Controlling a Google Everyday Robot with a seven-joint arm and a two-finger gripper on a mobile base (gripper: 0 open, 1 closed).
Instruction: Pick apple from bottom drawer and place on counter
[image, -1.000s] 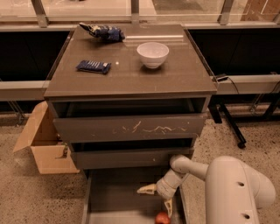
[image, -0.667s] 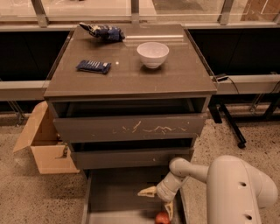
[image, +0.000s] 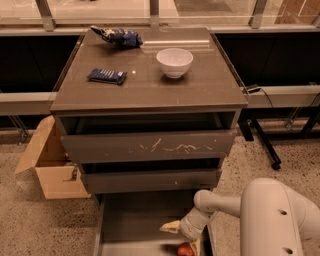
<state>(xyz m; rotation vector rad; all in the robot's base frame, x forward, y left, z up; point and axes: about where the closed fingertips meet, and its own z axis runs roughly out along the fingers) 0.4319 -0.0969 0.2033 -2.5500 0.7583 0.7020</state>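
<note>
Gripper (image: 181, 238): low inside the bottom drawer (image: 132, 222), right front part, at the end of a white arm (image: 272, 217) coming in from the lower right. Fingers spread apart, one pale tip pointing left, the other pointing down beside the apple (image: 185, 249). Nothing clamped between them. Contact with the apple: cannot tell.

Counter (image: 150, 92): flat glossy grey-brown top, slight overhang at the front edge. White bowl (image: 174, 62) upright right of centre toward the back. Flat dark blue packet (image: 106, 76) on the left side, well apart from the bowl. Crumpled blue bag (image: 118, 36) at the back edge, left of centre.

Below the top: scratched drawer front (image: 150, 146) with white marks, then plain middle drawer front (image: 150, 180), a dark gap above each. Bottom drawer open toward the camera, grey floor, thin side walls, mostly bare on the left.

Room: speckled stone floor (image: 30, 225). Open cardboard box (image: 50, 167) just beside the cabinet's left side, flap up. Grey rail (image: 285, 95) along the wall behind at both sides, window frames above. Black stand leg (image: 262, 145) with a caster at the right, near the cabinet.

Apple: on the drawer floor at the very bottom of the view, under the gripper. Small, round, red with a lighter patch, lower part cut off by the picture edge. Much smaller than the bowl.
</note>
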